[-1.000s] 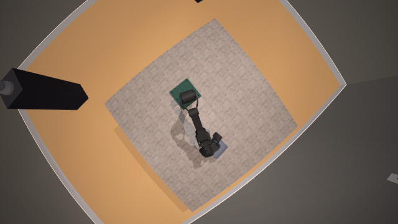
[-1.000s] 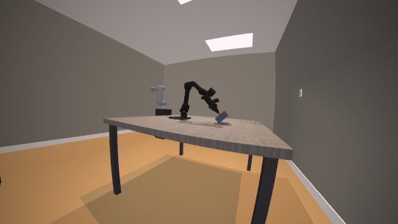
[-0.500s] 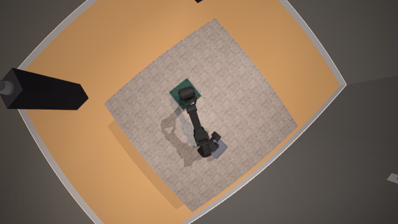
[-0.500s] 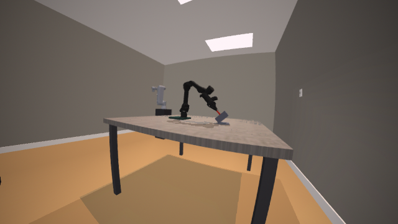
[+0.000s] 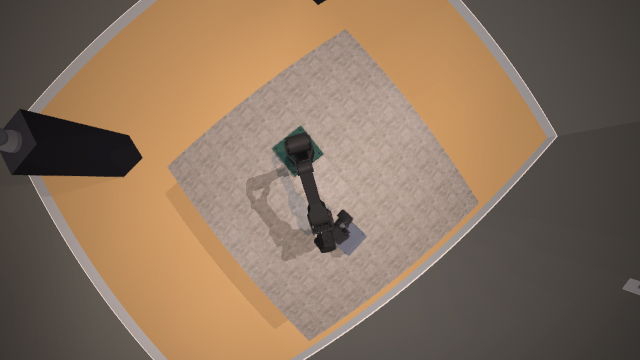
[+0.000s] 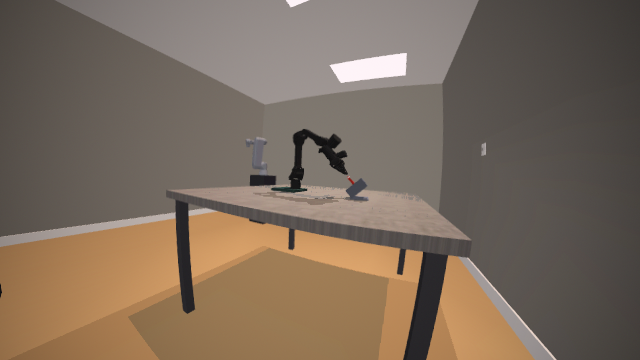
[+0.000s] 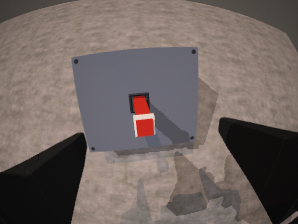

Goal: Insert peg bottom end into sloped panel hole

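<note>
A red square peg point(image 7: 141, 105) point(image 6: 351, 180) with a white band near its free end stands in the dark-rimmed square hole of the blue-grey sloped panel point(image 7: 102, 90) point(image 6: 356, 188) point(image 5: 354, 241). The peg sticks out from the face; its lower end is hidden in the hole, so its depth cannot be seen. My gripper point(image 7: 155, 132) point(image 6: 347, 173) is wide open and empty. It is back from the peg's free end, with one finger on each side in the wrist view and touching neither the peg nor the panel. In the top view the arm hides the peg.
The panel stands on the table point(image 5: 390, 125) point(image 6: 410, 220), with the arm's green base plate point(image 5: 317, 152) point(image 6: 280, 189) behind it. A black block point(image 5: 75, 150) is at the left in the top view. Another pale robot arm point(image 6: 258, 154) stands beyond the table.
</note>
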